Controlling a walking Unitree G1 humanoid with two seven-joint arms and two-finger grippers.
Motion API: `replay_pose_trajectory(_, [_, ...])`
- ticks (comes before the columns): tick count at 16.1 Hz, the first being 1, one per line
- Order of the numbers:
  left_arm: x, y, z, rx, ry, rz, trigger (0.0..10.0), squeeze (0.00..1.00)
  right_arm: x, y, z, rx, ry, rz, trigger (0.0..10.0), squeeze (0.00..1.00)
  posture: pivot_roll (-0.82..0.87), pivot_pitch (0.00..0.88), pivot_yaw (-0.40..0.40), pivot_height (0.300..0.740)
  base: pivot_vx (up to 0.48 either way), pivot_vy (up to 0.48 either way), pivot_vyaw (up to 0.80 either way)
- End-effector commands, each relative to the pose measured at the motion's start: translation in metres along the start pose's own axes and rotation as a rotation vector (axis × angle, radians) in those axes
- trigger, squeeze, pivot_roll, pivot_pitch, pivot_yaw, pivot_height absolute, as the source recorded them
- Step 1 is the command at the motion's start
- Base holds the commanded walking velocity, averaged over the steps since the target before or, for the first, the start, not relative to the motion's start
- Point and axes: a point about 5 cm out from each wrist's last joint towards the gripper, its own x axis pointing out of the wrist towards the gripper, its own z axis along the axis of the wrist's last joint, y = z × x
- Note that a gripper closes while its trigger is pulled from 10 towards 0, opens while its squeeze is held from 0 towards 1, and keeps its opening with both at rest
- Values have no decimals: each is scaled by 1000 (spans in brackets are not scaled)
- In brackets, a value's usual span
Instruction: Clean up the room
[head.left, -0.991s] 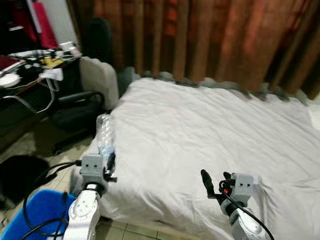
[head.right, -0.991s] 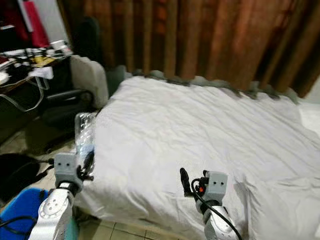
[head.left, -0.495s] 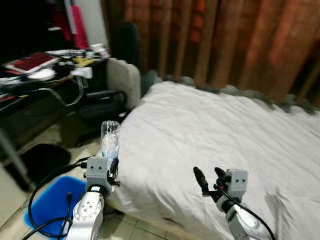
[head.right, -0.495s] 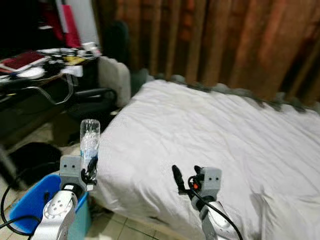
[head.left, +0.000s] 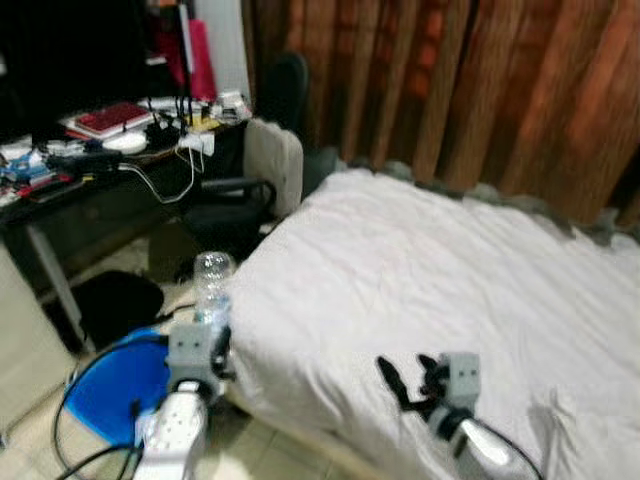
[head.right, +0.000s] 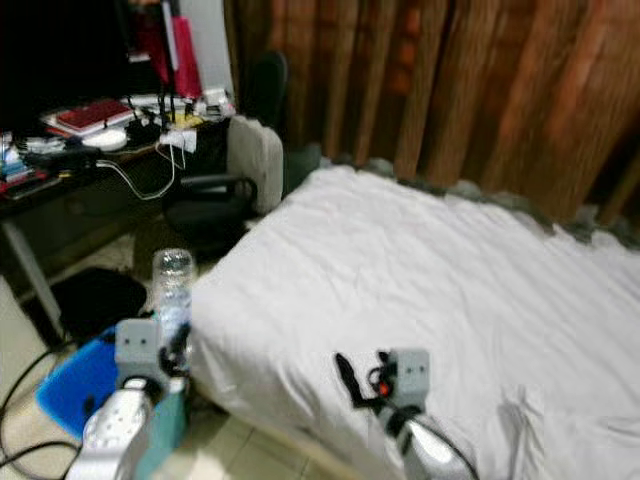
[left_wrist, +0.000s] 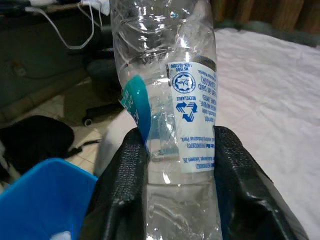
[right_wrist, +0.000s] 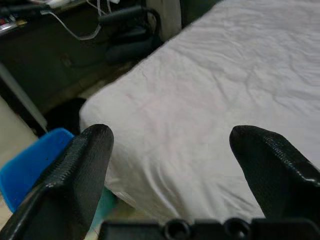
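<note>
My left gripper (left_wrist: 175, 165) is clamped on one clear plastic water bottle (left_wrist: 167, 95), both black fingers (left_wrist: 125, 175) pressed against its sides below the white recycling label; I hold it upside down beside the near corner of the bed (head.left: 420, 290), to the right of the one blue bin (head.left: 115, 380) on the tiled floor. My right gripper (right_wrist: 175, 150) hangs over the white sheet with its two fingers spread wide and nothing between them. One office chair (head.left: 235, 195) stands by a cluttered desk (head.left: 90, 150), before brown curtains (head.left: 480, 90).
</note>
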Motion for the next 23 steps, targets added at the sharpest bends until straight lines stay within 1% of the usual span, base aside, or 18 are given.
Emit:
replay_pose_trajectory(1, [2,7,8,24,-31,30,10000,0,6,1,3,-6,9,22,10000,0,49,0,-78,740,0,0,406])
replay_pose_trajectory(2, [3,8,10,44,-45,42,10000,0,10,2,3,-7,19,45,10000,0,63,0,-85,740,0,0,406])
replay_pose_trajectory(4, [2,9,12,52,-50,48,10000,0,13,4,3,-5,22,67,10000,0,69,0,-85,740,0,0,403])
replay_pose_trajectory(6, [1,11,11,76,-48,57,10000,0,16,10,3,3,21,96,10000,0,74,0,-86,740,0,0,0])
replay_pose_trajectory(7, [2,12,11,69,-48,54,10000,0,16,12,2,4,26,106,10000,0,76,0,-87,740,0,0,400])
replay_pose_trajectory(8, [2,12,12,66,-52,54,10000,0,16,14,2,-11,24,123,10000,0,77,0,-89,740,0,0,0])
replay_pose_trajectory(10, [3,12,14,59,-66,54,10000,0,17,13,-1,-69,49,91,10000,0,74,0,-89,740,0,0,0])
replay_pose_trajectory(11, [4,13,15,49,-70,62,10000,0,18,13,0,-77,43,91,10000,0,72,0,-86,740,480,0,0])
replay_pose_trajectory(12, [5,11,14,46,-65,61,10000,0,18,11,1,-39,31,88,10000,0,68,0,-86,740,480,0,488])
replay_pose_trajectory(13, [5,10,14,46,-62,57,10000,0,17,11,1,-33,28,88,10000,0,68,0,-86,740,480,0,494])
replay_pose_trajectory(15, [6,8,12,45,-52,46,10000,0,16,10,0,-34,32,89,10000,0,64,0,-86,740,480,0,488])
replay_pose_trajectory(21, [14,12,11,23,-31,56,10000,0,16,10,1,-35,32,99,10000,0,60,0,-84,740,480,0,477])
replay_pose_trajectory(23, [15,10,10,30,-30,34,10000,0,17,11,0,-38,35,105,10000,0,60,0,-82,740,480,0,478])
